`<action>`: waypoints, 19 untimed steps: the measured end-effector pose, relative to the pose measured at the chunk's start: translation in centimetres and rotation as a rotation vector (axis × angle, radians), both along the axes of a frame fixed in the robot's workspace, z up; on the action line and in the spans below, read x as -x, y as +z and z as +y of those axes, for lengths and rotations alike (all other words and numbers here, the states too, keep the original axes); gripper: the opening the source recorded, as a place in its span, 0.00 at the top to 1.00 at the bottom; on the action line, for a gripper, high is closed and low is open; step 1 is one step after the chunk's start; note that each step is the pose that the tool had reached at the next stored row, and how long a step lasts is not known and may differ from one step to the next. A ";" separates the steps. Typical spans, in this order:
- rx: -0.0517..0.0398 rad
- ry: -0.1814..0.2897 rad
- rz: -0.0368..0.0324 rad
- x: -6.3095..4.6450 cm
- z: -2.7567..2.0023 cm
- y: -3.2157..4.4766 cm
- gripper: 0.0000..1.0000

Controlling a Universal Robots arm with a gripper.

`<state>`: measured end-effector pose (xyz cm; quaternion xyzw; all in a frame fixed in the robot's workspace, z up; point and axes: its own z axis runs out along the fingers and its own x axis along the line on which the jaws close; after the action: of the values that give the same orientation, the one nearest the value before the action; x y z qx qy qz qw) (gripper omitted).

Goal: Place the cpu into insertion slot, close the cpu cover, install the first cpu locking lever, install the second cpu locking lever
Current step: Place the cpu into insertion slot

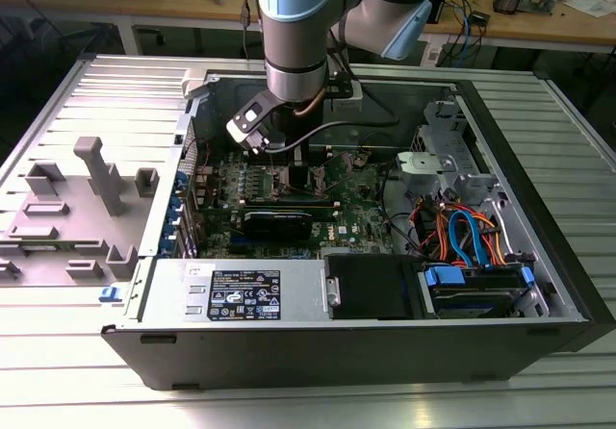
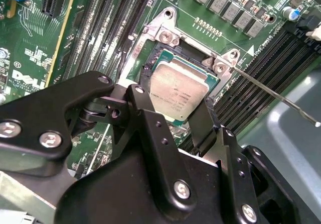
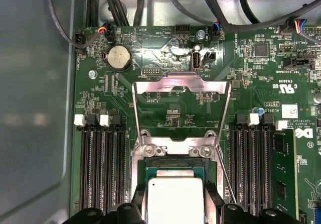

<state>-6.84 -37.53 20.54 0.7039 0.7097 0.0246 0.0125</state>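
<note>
The cpu (image 2: pixel 179 94), a small square chip with a silver-grey top, sits between my gripper's (image 2: pixel 175 102) two black fingers (image 2: pixel 201 124), which press on opposite edges. It is at the insertion slot (image 3: pixel 175 164), level with or just above its dark rim. I cannot tell whether it is seated. The cpu cover (image 3: pixel 205 85), a thin metal frame with a square window, stands raised behind the slot on its hinge. A thin locking lever (image 2: pixel 281 99) sticks out free beside the socket. In the exterior view, the gripper (image 1: pixel 294 174) reaches down onto the green board (image 1: pixel 356 208) inside the open computer case.
Long black memory slots (image 3: pixel 103 169) flank the socket on both sides. Cables (image 3: pixel 115 3) run along the case wall beyond the board. A power supply (image 1: pixel 241 290) and a drive bay with orange and blue cables (image 1: pixel 462 237) fill the case's near side. A grey fixture (image 1: pixel 96 174) stands outside the case.
</note>
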 end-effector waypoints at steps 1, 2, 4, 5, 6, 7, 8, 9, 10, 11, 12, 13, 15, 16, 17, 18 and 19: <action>0.0010 0.000 -0.0001 0.0 0.00 -0.03 0.46; 0.0031 0.000 -0.0001 0.0 0.00 -0.05 0.46; 0.0058 -0.001 0.0001 0.0 0.00 -0.08 0.46; 0.0073 -0.005 0.0000 0.0 0.00 -0.11 0.46; 0.0078 -0.007 0.0000 -0.1 0.00 -0.11 0.46; 0.0078 -0.010 0.0000 -0.1 0.00 -0.11 0.46; 0.0077 -0.012 -0.0001 -0.1 0.00 -0.12 0.46; 0.0080 -0.013 -0.0001 -0.1 0.00 -0.12 0.46; 0.0088 -0.014 -0.0001 -0.1 0.00 -0.13 0.46; 0.0093 -0.014 0.0002 -0.1 0.00 -0.13 0.46; 0.0105 -0.014 0.0000 -0.1 0.02 -0.16 0.46; 0.0132 -0.014 0.0002 -0.1 0.06 -0.18 0.46; 0.0238 -0.014 0.0010 -0.2 0.19 -0.25 0.46; 0.0283 -0.014 0.0015 -0.2 0.27 -0.28 0.46; 0.0337 -0.014 0.0023 -0.2 0.38 -0.31 0.46; 0.0348 -0.014 0.0028 -0.2 0.45 -0.33 0.46; 0.0351 -0.014 0.0038 -0.2 0.63 -0.39 0.46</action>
<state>-6.63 -36.90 20.15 0.7086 0.7052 0.0107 0.0237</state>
